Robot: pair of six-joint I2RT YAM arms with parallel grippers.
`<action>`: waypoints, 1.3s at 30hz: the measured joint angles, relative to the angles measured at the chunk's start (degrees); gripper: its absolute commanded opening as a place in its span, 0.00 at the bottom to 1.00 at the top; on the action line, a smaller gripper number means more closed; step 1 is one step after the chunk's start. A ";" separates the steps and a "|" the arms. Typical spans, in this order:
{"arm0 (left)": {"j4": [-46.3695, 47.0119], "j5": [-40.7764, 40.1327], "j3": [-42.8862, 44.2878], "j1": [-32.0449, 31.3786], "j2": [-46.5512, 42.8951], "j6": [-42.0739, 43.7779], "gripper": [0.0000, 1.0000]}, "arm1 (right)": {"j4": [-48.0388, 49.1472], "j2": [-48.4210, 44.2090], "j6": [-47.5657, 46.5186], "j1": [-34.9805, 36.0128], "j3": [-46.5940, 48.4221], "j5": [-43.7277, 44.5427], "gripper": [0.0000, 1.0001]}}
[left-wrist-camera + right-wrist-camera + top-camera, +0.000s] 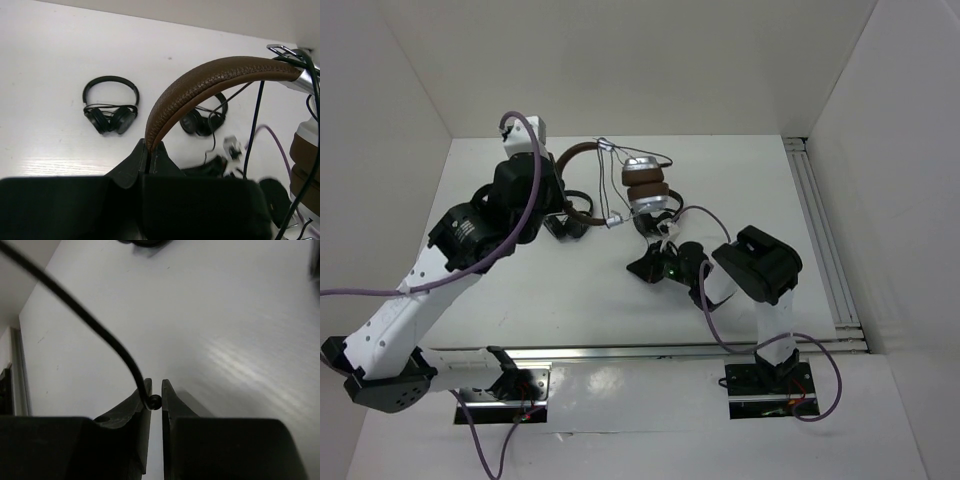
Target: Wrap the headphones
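The headphones [645,190], with brown headband, brown pads and silver earcups, are held up above the middle back of the table. My left gripper [563,205] is shut on the headband; in the left wrist view the brown headband [210,77] rises from between the closed fingers of that gripper [150,150]. The earcups [306,160] hang at the right edge of that view. The thin black cable [610,185] loops over the earcups and runs down to my right gripper [655,262]. In the right wrist view that gripper [156,392] is shut on the cable [100,330] near its end.
Two small all-black headphones lie on the table below the left gripper, one [110,107] to the left and one [204,119] to the right. A metal rail [825,240] runs along the right side, another [620,352] along the front edge. White walls enclose the table.
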 measured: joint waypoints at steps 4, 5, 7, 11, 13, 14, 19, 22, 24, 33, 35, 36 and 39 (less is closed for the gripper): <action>1.46 1.75 0.00 7.52 2.36 -1.42 0.00 | -3.52 -6.14 -1.73 5.33 -2.97 5.40 0.00; 1.81 3.02 0.00 9.31 3.23 -1.79 0.00 | -4.94 -7.58 -2.25 6.71 -3.45 6.71 0.00; 2.54 4.70 0.00 12.39 5.07 -2.36 0.00 | -7.76 -10.32 -3.19 9.44 -4.00 9.55 0.00; 4.13 7.56 0.00 17.44 9.16 -2.73 0.00 | -16.06 -16.70 -6.16 14.71 -3.93 15.63 0.00; 4.52 8.83 0.00 19.76 11.28 -2.75 0.00 | -21.81 -20.50 -8.07 17.94 -3.45 18.99 0.00; 4.74 9.55 0.00 21.00 12.24 -2.73 0.00 | -24.52 -22.40 -9.07 19.67 -3.08 21.03 0.00; 6.45 12.28 0.00 28.33 16.87 -2.38 0.00 | -37.38 -32.41 -12.96 27.34 -1.09 29.20 0.00; 7.15 13.27 0.00 31.87 19.39 -2.16 0.00 | -42.66 -38.47 -14.58 31.26 -0.28 32.48 0.00; 7.10 13.86 0.00 33.27 21.35 -2.05 0.00 | -46.40 -40.98 -16.00 33.57 1.05 34.71 0.00; 7.08 18.05 -1.51 33.55 26.36 -1.86 0.00 | -57.27 -43.63 -22.16 41.62 7.85 40.41 0.00; 7.06 18.36 -1.51 33.55 26.45 -1.88 0.00 | -58.58 -43.58 -23.19 42.12 8.63 40.79 0.00; 7.08 18.75 -1.51 33.59 26.45 -1.92 0.00 | -59.06 -43.54 -23.63 42.18 8.98 40.76 0.00; 7.48 21.00 -1.53 34.25 26.45 -2.21 0.00 | -59.95 -42.64 -25.11 42.18 10.32 40.33 0.00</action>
